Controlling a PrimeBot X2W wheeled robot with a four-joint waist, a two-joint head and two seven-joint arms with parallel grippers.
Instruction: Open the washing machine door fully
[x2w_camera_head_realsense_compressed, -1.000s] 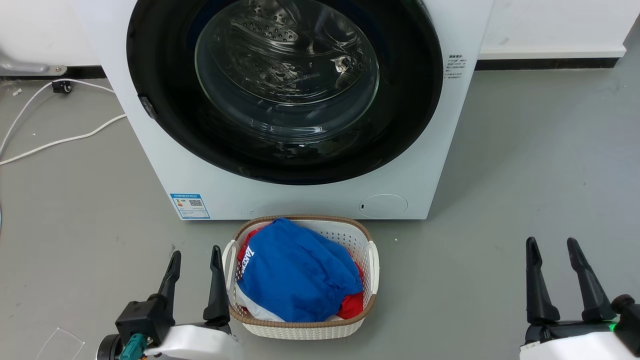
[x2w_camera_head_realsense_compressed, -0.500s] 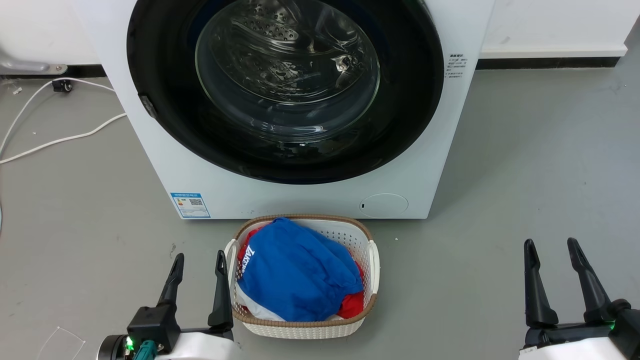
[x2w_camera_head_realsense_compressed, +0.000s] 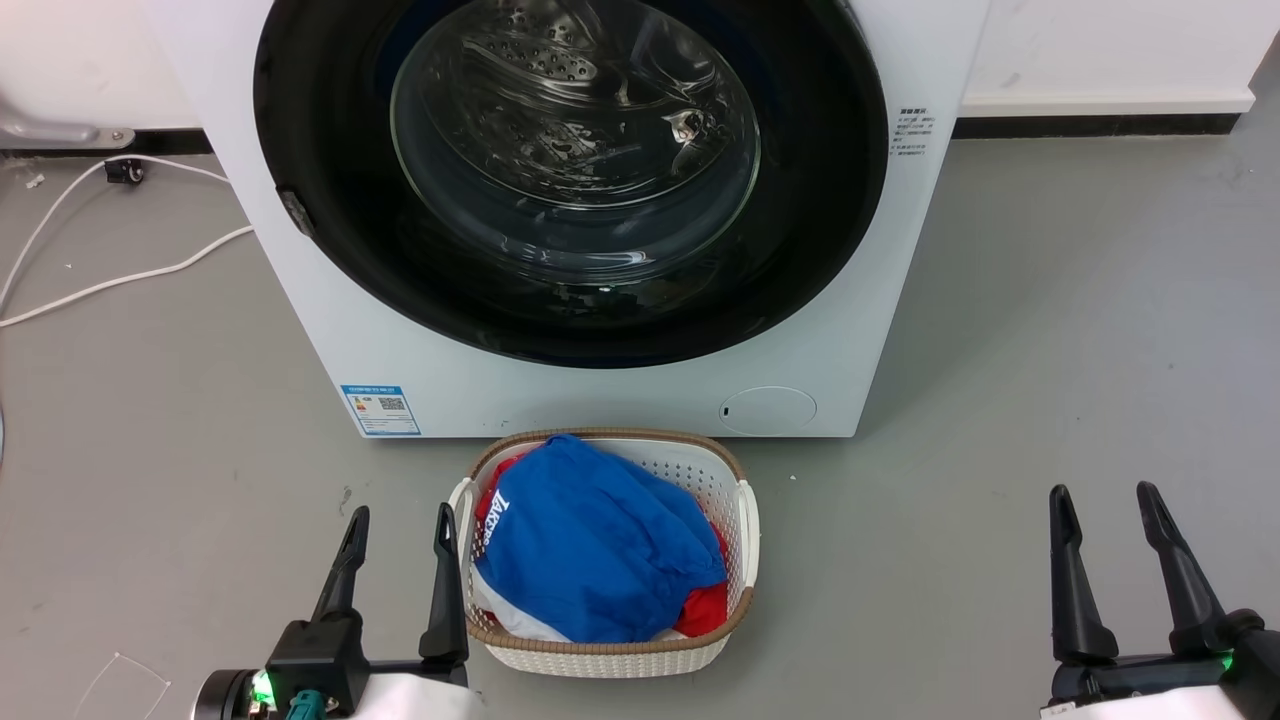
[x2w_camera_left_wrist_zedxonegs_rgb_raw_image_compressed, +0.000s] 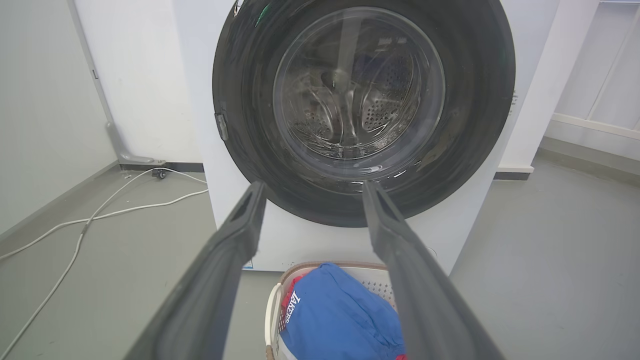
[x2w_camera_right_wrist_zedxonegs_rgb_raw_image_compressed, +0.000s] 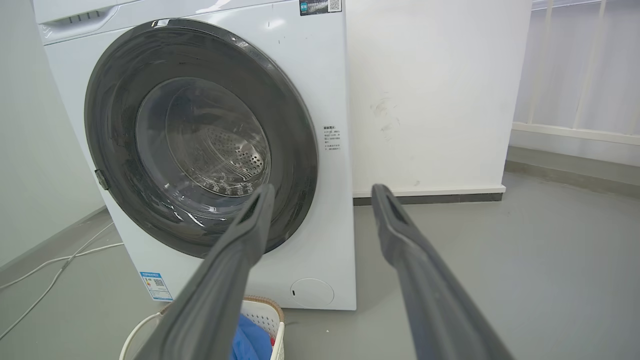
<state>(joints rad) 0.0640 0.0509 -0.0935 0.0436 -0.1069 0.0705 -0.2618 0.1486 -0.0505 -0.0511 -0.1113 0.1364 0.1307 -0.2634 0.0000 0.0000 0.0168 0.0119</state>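
Both hands sit low, well short of the machine. The left hand (x2w_camera_head_realsense_compressed: 400, 512) has its fingers spread with nothing between them. The right hand (x2w_camera_head_realsense_compressed: 1102, 492) is also spread and empty.

The washing machine door (x2w_camera_head_realsense_compressed: 570, 180) is shut, flush in the front of the washing machine (x2w_camera_head_realsense_compressed: 600, 395). It lies ahead of and above both hands, more in line with the left one. The laundry basket (x2w_camera_head_realsense_compressed: 735, 510) sits just beside the left hand's inner finger.

Handling, my judgement:
- **Door:** rigid and hinged, with some weight. The black ring is glossy, so fingers would slide on its face, and the glass bowl should not be knocked.
- **Where to hold:** the only purchase I see is a small grey tab (x2w_camera_head_realsense_compressed: 296, 212) on the ring's edge, on the left hand's side. That is probably the catch, with the hinge opposite, but I cannot confirm it.
- **Pull:** hook there and expect the latch to resist before the door swings in an arc.
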